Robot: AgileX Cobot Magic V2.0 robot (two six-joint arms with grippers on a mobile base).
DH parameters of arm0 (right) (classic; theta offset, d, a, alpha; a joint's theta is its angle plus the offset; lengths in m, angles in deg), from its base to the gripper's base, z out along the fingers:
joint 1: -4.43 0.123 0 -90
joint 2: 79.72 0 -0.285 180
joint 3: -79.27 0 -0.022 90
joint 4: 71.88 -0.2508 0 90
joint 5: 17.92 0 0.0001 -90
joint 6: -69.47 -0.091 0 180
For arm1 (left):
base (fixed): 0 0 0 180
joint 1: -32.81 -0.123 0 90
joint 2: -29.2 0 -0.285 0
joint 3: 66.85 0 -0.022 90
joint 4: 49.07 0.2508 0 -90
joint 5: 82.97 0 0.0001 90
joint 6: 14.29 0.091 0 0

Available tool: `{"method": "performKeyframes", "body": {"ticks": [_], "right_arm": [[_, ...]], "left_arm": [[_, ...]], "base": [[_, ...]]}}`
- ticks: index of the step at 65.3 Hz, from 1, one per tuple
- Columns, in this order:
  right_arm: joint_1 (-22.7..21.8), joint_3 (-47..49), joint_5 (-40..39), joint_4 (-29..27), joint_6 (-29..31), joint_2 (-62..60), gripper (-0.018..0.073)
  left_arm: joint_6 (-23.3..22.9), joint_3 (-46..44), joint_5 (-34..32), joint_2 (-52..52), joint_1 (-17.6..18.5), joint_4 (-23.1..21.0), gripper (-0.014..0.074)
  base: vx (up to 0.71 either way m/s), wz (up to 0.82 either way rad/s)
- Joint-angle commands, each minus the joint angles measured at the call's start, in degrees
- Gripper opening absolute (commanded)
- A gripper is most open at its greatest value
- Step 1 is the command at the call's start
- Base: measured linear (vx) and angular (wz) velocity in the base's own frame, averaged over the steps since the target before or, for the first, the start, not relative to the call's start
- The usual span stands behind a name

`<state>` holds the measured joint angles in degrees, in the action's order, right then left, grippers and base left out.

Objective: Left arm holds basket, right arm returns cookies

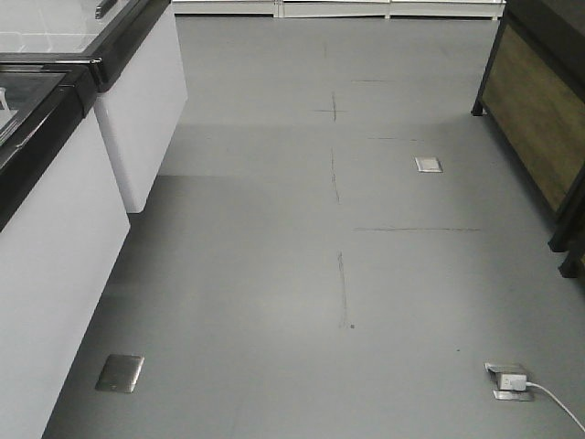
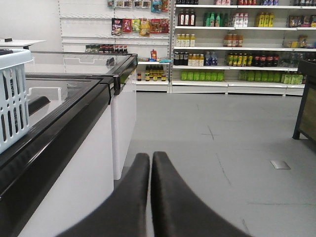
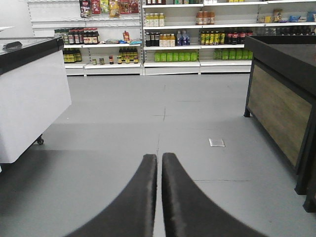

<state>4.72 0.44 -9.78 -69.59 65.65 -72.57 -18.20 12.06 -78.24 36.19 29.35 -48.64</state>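
**Both grippers closed on nothing; basket on the freezer at far left**

In the left wrist view, the basket (image 2: pixel 12 98) is at the far left edge of the frame. It is light blue with slotted sides and stands on top of a chest freezer (image 2: pixel 74 168), which has a white body and a black rim. Only the basket's right part is in frame. At bottom centre is the left gripper (image 2: pixel 150 158). Its two black wedge jaws are pressed together with nothing between them. It is over the grey floor (image 2: pixel 222 148), just beside the freezer's white side and well apart from the basket. Store shelves (image 2: pixel 222 49) lined with bottles fill the upper right.

In the right wrist view, a white cabinet (image 3: pixel 29 108) occupies the left of the frame. The right gripper (image 3: pixel 159 159) is at bottom centre. Its jaws are drawn close, leaving only a thin slit, and they grip nothing. Right of centre a small metal plate (image 3: pixel 217 142) lies flush in the floor. A wood-panelled counter (image 3: pixel 276 108) with a dark frame fills the right side.

In the front view, white freezer bodies with black tops run down the left side. A square floor hatch (image 1: pixel 120 372) lies at lower left. At lower right, a plug (image 1: pixel 510 380) with a white cable sits on the floor.
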Motion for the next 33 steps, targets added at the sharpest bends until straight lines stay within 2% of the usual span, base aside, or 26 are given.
{"method": "performKeyframes", "body": {"ticks": [1, 29, 33], "right_arm": [[-0.28, -1.01, -4.32, 0.16, 0.54, -0.51, -0.0006], [-0.28, -1.01, -4.32, 0.16, 0.54, -0.51, -0.0006], [-0.28, -1.01, -4.32, 0.16, 0.54, -0.51, -0.0006]], "left_arm": [[0.07, -1.50, -4.01, -0.59, -0.04, -0.42, -0.0006], [0.23, -1.50, -4.01, -0.59, -0.04, -0.42, -0.0006], [1.30, -1.50, -3.95, -0.59, -0.04, 1.51, -0.0006]], "base": [[0.00, 0.00], [0.00, 0.00], [0.00, 0.00]]}}
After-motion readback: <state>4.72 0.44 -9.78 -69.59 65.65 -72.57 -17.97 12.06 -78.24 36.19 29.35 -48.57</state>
